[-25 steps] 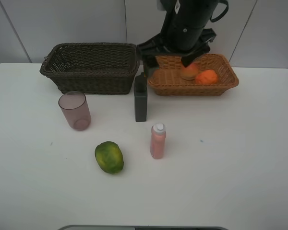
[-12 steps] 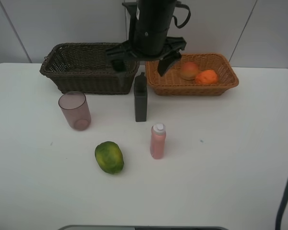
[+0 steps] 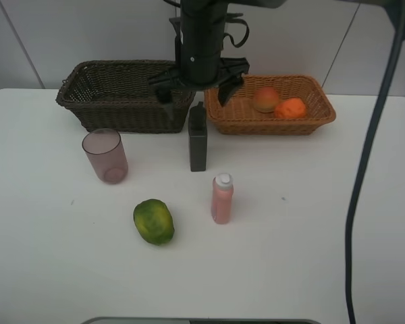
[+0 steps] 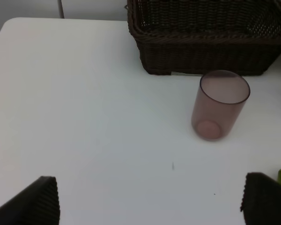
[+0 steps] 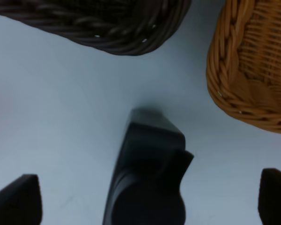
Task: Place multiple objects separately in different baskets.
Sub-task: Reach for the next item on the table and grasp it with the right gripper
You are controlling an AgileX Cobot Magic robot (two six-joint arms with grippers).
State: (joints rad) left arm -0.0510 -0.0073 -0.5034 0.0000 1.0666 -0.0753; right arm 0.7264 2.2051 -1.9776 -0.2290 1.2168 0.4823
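Swinging away from the orange-tan basket (image 3: 236,123), my right gripper (image 3: 194,93) is hovering wide open over the upright dark grey flat bottle (image 3: 198,145) just before it; I'm descending with it centred between my fingers.

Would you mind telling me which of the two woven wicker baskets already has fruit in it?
The shallower orange-tan wicker basket, on the right: it holds a red-yellow peach-like fruit and an orange. The dark brown basket shows none.
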